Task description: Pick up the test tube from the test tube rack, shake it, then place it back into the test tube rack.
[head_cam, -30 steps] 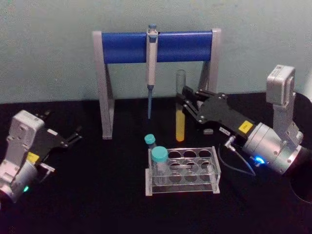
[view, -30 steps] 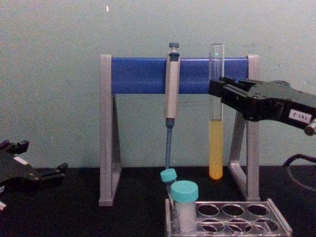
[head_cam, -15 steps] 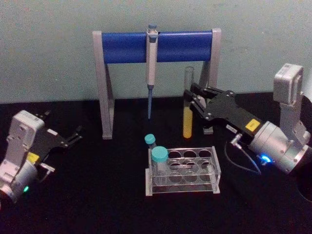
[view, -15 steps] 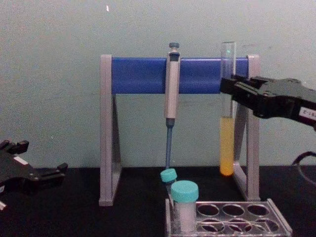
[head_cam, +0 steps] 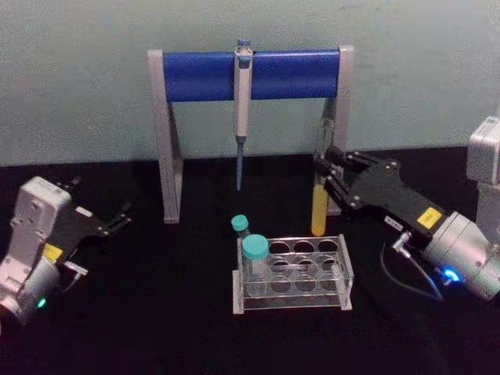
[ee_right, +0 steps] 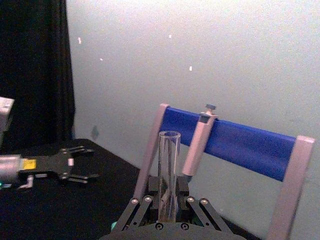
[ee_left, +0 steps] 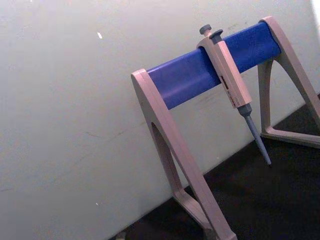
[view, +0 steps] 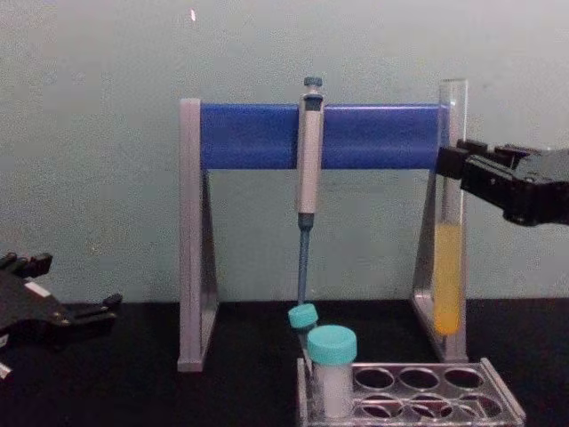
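Right end effector [head_cam: 322, 173] clamped on test tube [head_cam: 319, 212] upper part; tube's long axis vertical, mouth up, liquid end down; test tube rack [head_cam: 293, 301] below end effector; left end effector [head_cam: 119, 219] idle, fingers spread.

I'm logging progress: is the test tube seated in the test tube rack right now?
No, the right claw holds the test tube upright in the air, its bottom clear of the test tube rack.

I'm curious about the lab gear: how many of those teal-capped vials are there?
2. A larger vial stands at the left end of the test tube rack; a smaller vial is just behind it. None seems hidden.
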Action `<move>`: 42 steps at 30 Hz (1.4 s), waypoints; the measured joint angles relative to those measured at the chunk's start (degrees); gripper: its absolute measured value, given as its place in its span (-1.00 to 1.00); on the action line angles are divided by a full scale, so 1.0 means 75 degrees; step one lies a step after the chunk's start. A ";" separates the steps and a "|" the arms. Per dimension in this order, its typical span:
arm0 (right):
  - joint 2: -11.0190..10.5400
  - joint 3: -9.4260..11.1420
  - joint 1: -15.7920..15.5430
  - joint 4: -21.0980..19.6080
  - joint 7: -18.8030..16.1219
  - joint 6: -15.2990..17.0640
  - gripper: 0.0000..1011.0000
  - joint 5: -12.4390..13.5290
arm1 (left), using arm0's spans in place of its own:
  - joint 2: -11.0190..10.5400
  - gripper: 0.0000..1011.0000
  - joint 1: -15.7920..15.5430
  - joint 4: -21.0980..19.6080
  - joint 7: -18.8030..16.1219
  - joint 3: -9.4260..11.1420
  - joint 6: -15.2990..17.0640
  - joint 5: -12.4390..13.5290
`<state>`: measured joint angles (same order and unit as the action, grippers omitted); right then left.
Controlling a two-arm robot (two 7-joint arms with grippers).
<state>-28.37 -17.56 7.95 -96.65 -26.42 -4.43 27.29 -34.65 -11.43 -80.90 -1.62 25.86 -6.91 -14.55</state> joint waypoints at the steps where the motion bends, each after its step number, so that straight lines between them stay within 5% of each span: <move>1: -0.0011 -0.0015 -0.0046 -0.0064 -0.0047 0.0023 -0.55 0.0028 | 0.0000 0.98 0.0000 0.0000 0.0000 0.0000 0.0000 0.0000; 9: 0.0125 -0.0331 0.0098 -0.0024 -0.0359 0.0046 -0.55 0.0152 | 0.0000 0.98 -0.0001 0.0000 0.0000 0.0000 0.0000 0.0000; 17: 0.0396 -0.0597 0.0675 0.0498 -0.0492 -0.0110 -0.55 0.0132 | 0.0000 0.98 0.0000 0.0000 0.0000 0.0000 0.0000 0.0000; 25: 0.0502 -0.0598 0.0992 0.0852 -0.0415 -0.0211 -0.55 0.0040 | 0.0000 0.98 0.0000 0.0000 0.0000 0.0000 0.0000 0.0000; 42: 0.0507 -0.0418 0.0971 0.0930 -0.0253 -0.0237 -0.55 -0.0018 | 0.0000 0.98 0.0000 0.0000 0.0000 0.0000 0.0000 0.0000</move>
<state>-24.57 -20.69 15.23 -89.67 -28.31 -6.20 27.16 -34.64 -11.43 -80.90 -1.62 25.86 -6.91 -14.55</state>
